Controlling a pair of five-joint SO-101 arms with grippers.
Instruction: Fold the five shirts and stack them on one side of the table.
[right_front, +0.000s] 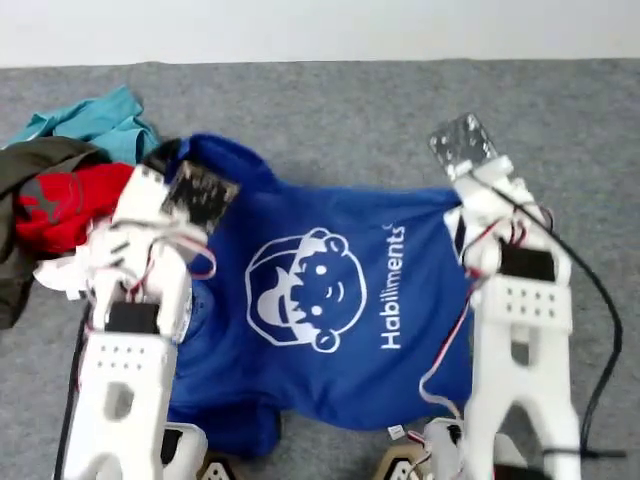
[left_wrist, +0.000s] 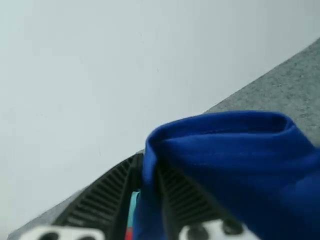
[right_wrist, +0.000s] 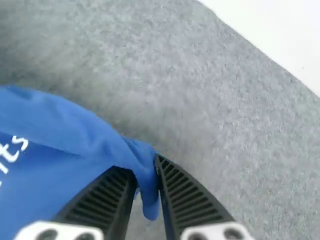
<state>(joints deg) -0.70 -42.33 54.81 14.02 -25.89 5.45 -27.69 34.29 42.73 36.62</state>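
Note:
A blue shirt (right_front: 330, 300) with a white cartoon print lies spread over the grey table between the two arms. My left gripper (left_wrist: 147, 200) is shut on a raised fold of the blue shirt (left_wrist: 235, 155) at its far left corner, and the arm on the left (right_front: 165, 205) stands over that corner in the high view. My right gripper (right_wrist: 146, 192) is shut on the blue shirt's (right_wrist: 60, 150) far right edge, pinching a small tuft of cloth; the arm on the right (right_front: 490, 200) holds there.
A pile of other shirts lies at the far left: a teal one (right_front: 95, 122), a red one (right_front: 70, 205) and a dark olive one (right_front: 25, 200). Grey carpet-like table surface (right_front: 350, 120) stretches beyond the blue shirt to a white wall.

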